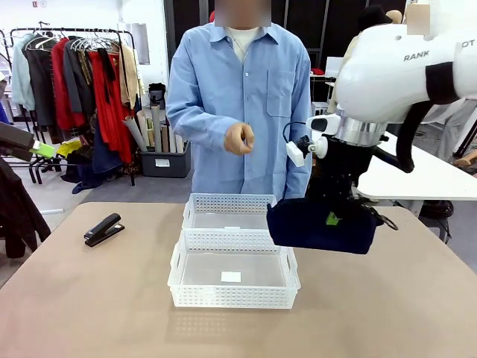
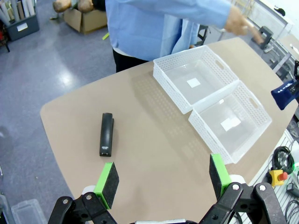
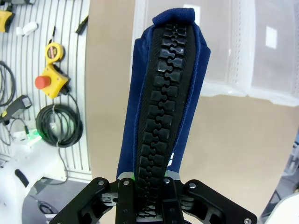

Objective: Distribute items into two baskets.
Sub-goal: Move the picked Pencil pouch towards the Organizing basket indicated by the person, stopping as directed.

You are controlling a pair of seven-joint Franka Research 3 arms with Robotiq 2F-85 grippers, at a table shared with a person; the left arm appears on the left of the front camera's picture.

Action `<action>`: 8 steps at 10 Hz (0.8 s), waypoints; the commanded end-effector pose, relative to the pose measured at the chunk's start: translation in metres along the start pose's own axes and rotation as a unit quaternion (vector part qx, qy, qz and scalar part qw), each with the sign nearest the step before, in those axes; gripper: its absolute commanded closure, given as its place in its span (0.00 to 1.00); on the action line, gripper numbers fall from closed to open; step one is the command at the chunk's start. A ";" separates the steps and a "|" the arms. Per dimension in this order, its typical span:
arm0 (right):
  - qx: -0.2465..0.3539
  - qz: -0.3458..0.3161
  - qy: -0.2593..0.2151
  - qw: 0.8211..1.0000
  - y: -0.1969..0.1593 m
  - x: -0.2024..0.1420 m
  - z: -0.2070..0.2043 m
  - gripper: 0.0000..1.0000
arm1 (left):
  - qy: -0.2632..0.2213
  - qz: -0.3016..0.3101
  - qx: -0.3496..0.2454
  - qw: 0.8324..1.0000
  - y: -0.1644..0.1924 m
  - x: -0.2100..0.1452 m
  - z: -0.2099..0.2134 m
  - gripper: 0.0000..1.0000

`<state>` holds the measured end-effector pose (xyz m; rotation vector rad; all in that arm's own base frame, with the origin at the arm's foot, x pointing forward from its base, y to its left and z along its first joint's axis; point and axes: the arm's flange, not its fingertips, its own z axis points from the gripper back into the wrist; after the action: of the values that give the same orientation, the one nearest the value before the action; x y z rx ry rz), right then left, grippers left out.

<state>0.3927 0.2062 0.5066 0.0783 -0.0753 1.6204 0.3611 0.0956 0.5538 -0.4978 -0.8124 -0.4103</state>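
Front view first: the right gripper is hanging from the big white arm on the right, clamped on the navy pouch. The pouch is riding clear of the table, its left end overlapping the right edges of the two white baskets in the picture. The near basket and the far basket are sitting end to end in the middle, touching, with nothing lying in them. The black stapler is lying well off to the left on the tabletop. Across the table, a person in a blue shirt is holding one hand loosely curled at chest height.

Over to the left wrist view: the left gripper is hovering above the table with its green pads spread wide apart and nothing between them. The stapler is lying flat on the bare table just beyond the left pad. The far basket and the near basket are lying farther off, each showing a small white label on its floor. At the right edge a corner of the pouch is dangling in the air. The person's hand is reaching out above the far end of the table.

Now the right wrist view: the right gripper is pinching the pouch tight near its middle, chunky black zip facing the camera, the rest stretching away over the table. A basket wall is showing just beyond the pouch's far end; whether the pouch is over it, I cannot tell. Past the table edge, a yellow box with a red button and a coil of black cable are lying on a white slatted surface.
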 end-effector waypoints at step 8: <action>-0.014 -0.048 0.006 0.999 0.024 -0.054 0.034 1.00 | -0.009 -0.003 -0.007 1.000 0.000 0.001 -0.001 0.00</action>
<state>0.3909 0.1785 0.5153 0.0763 -0.0734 1.5702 0.3612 0.0955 0.5538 -0.4974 -0.8119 -0.4103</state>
